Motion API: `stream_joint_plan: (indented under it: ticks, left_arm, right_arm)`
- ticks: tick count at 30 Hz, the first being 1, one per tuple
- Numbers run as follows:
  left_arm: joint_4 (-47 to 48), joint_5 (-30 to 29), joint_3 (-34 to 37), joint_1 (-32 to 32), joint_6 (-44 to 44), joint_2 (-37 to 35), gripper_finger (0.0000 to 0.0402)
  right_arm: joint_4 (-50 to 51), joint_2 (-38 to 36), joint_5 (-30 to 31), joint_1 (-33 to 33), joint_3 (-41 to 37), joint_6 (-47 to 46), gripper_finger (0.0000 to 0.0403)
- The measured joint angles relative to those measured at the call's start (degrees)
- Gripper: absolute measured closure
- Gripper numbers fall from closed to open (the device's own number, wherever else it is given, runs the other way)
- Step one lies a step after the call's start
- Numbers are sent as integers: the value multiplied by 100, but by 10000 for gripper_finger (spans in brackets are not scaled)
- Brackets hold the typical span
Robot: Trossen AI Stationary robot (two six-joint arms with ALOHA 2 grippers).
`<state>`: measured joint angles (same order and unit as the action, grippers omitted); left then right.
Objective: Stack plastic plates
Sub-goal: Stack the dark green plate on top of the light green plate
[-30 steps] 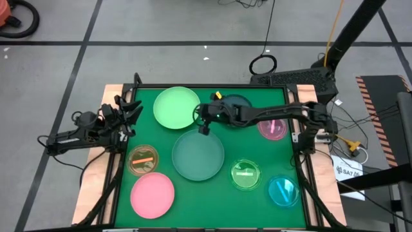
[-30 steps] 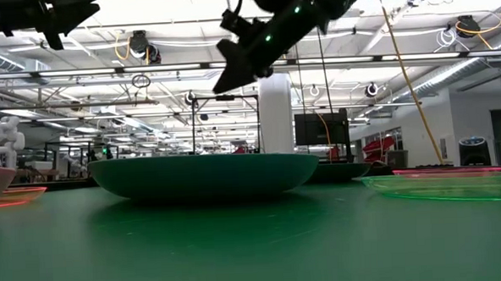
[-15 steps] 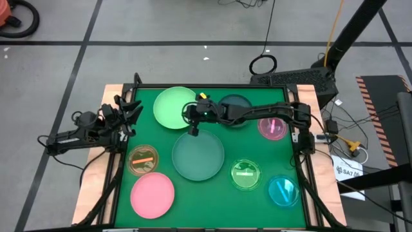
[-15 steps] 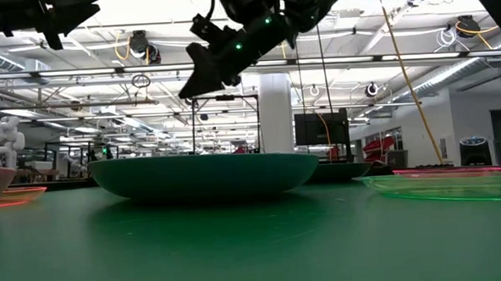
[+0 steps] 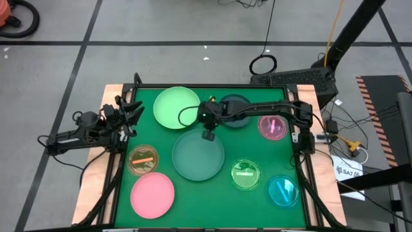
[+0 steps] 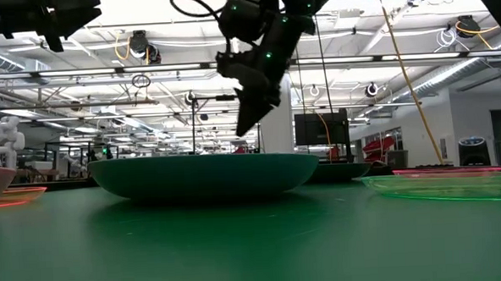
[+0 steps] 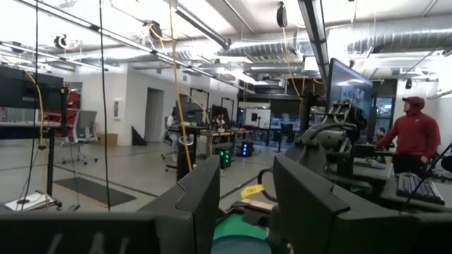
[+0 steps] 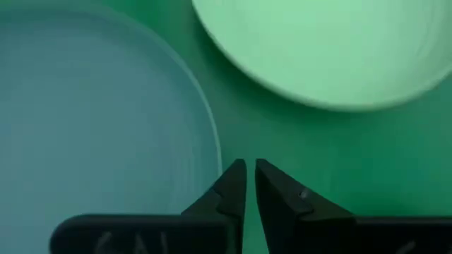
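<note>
green table mat [image 5: 254, 138]: we see our right gripper [image 5: 208, 135], fingers nearly closed and empty, over the gap between grey-teal plate [image 5: 198, 155] and light green plate [image 5: 175, 107].

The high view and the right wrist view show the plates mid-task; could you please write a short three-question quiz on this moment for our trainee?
1. True or false: the right gripper holds a plate.
2. Which large round plastic plates flank the right gripper in the right wrist view? A) pink and cyan B) grey-teal and light green C) amber and magenta
3. Fill in: the left gripper waits at the table's ____ edge.

Key: 1 false, its fingers are nearly together over bare green mat; 2 B; 3 left.
</note>
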<state>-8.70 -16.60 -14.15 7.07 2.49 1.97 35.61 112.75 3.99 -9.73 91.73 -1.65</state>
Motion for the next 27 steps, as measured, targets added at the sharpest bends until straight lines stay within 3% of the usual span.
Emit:
stream_joint_plan:
  ticks: [12,17,27]
  left_arm:
    - [-6,0,0,2,-16,-1,263]
    - [-4,2,0,2,-21,-1,263]
    - [8,0,0,0,-114,0,263]
  right_arm:
    - [-87,24,21,69,-87,162,245]
    - [-435,131,-282,72,-384,4,237]
    - [-1249,120,-223,69,-906,-418,236]
